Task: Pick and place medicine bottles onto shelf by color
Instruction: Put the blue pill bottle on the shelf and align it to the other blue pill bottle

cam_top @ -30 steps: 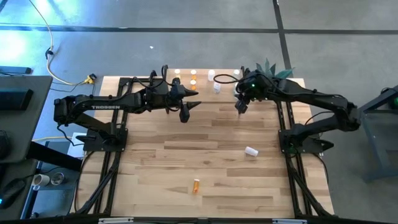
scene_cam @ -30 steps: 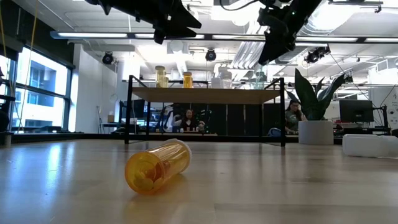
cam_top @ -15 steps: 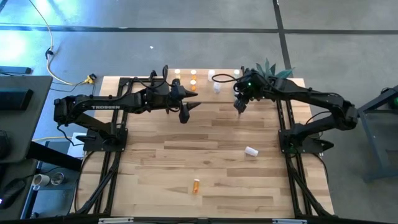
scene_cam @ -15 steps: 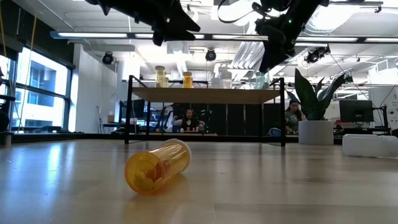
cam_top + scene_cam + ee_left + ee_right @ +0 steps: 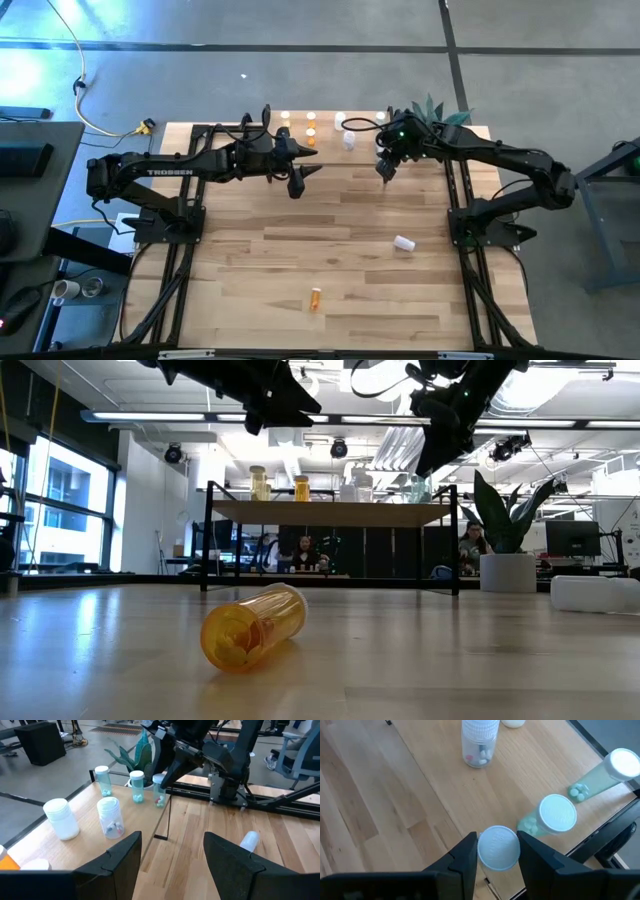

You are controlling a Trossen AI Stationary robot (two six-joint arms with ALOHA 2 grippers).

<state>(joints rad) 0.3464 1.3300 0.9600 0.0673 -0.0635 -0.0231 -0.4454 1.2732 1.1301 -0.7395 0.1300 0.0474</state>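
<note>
Bottles with white caps are lined up on the shelf (image 5: 330, 512) at upper centre; a clear greenish bottle (image 5: 499, 848) is clamped in the right gripper (image 5: 385, 170) jaws; left gripper (image 5: 297, 183) jaws are held open, empty

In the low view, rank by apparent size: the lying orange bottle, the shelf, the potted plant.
1. Shelf, widest.
2. Potted plant.
3. Orange bottle, though nearness to the camera inflates it.
</note>
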